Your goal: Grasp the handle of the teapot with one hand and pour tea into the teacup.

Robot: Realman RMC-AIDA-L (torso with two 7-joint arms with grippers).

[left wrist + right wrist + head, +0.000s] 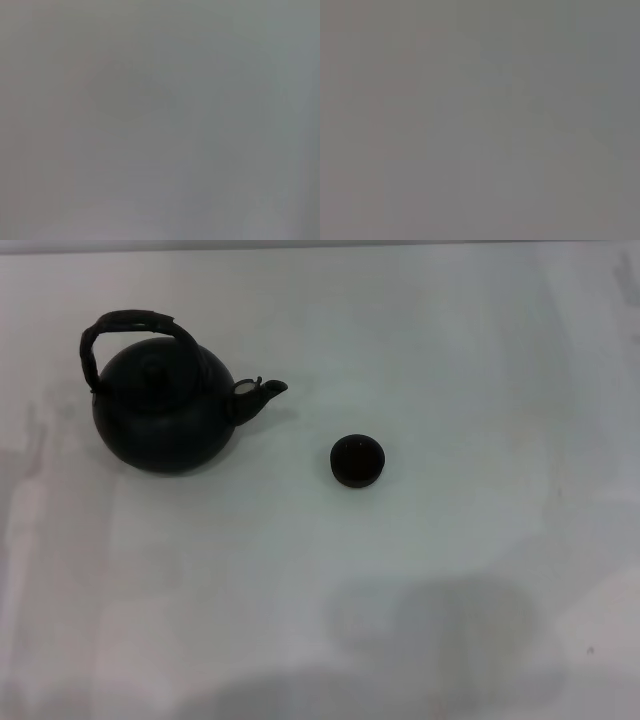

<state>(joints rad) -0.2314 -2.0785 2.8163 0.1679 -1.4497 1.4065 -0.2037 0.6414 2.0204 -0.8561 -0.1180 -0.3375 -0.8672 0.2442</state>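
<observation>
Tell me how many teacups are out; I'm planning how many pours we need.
1. The teacup stands on the white table, apart from the teapot, on its spout side. Both wrist views show nothing.

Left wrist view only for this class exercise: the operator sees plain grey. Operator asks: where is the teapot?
Observer: The head view shows the teapot standing on the table, toward the robot's left.
Operator: Which way does its spout face?
Observer: The spout points to the robot's right, roughly toward the teacup, which stands apart from it.
Operator: Is anything holding the handle?
Observer: No. The handle arches free over the pot, and no gripper shows in any view.
</observation>
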